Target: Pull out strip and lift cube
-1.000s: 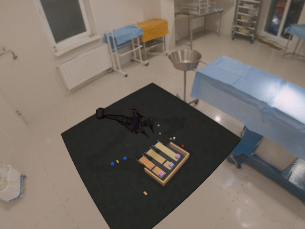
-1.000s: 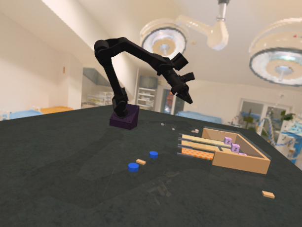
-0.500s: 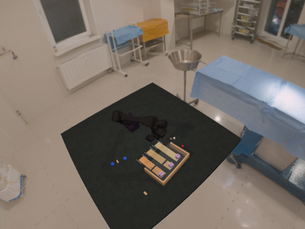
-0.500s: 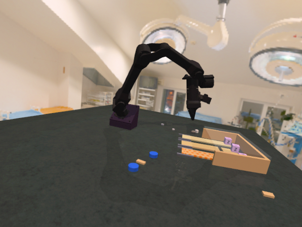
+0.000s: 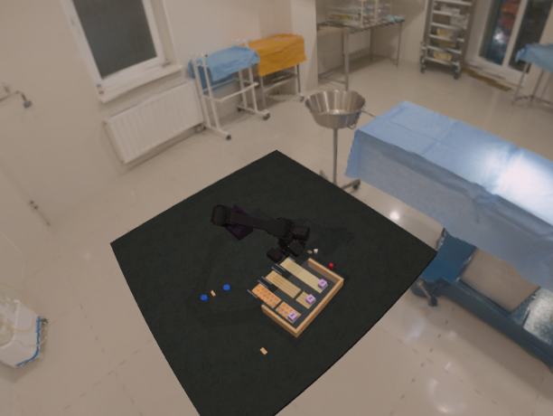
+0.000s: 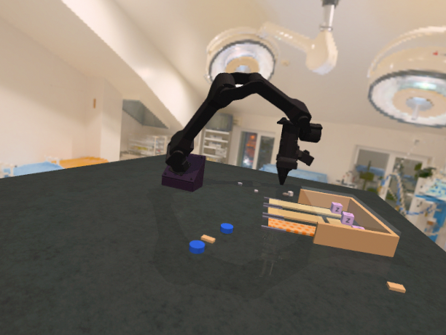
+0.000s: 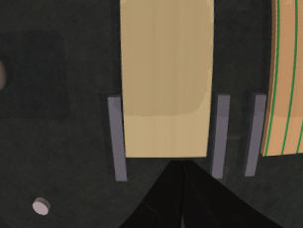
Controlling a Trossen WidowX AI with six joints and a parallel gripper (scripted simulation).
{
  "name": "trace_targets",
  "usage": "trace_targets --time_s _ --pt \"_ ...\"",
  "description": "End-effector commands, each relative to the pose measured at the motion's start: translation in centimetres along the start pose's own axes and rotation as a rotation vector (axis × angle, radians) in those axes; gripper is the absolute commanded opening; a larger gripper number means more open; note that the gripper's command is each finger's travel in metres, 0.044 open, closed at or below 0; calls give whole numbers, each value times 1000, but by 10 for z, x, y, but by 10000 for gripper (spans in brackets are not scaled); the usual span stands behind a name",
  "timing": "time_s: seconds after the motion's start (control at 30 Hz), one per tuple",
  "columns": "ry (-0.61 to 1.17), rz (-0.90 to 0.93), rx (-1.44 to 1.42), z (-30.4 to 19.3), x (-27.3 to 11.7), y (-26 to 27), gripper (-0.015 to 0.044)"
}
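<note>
My gripper [image 6: 282, 183] [image 7: 179, 170] is shut and empty, pointing down above the table near the outer end of the plain strip [image 5: 303, 274] [image 7: 167, 74]. That strip looks unbroken and carries a lilac cube [image 5: 322, 284] [image 6: 337, 208] at its far end. The green-striped strip [image 5: 283, 283] [image 7: 287, 99] has a gap before a short piece with a second lilac cube [image 5: 310, 298] [image 6: 347, 218]. The orange-dotted strip [image 5: 266, 295] [image 6: 291, 226] is also split, with a third lilac cube [image 5: 292, 316] on its short piece. The back two cubes show a Z in the exterior view.
A wooden wall [image 5: 277, 321] [image 6: 355, 238] encloses the strips' far ends on three sides. Low grey rails [image 7: 117, 139] flank the strips. Blue discs [image 5: 226, 288] [image 6: 197, 247], tan blocks [image 5: 264, 351] [image 6: 208, 239], a red piece [image 5: 331, 265] and small pale pieces [image 6: 290, 193] [image 7: 42, 206] lie around.
</note>
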State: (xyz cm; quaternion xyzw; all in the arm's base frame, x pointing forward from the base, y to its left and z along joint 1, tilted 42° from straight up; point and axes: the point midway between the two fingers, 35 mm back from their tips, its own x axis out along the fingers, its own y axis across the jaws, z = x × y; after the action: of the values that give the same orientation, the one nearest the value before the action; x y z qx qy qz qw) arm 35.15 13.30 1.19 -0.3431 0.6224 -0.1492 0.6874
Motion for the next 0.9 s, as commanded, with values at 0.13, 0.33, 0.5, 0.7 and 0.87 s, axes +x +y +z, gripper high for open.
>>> trace_targets --time_s 0.13,0.33,0.5,0.7,0.87 --pt "9 0 -5 -1 15 1 0" --pt "9 0 -5 -1 25 1 0" --pt "9 0 -5 -2 33 2 0" --pt "9 -1 -5 -2 43 2 0" --pt "9 -2 -5 -3 52 2 0"
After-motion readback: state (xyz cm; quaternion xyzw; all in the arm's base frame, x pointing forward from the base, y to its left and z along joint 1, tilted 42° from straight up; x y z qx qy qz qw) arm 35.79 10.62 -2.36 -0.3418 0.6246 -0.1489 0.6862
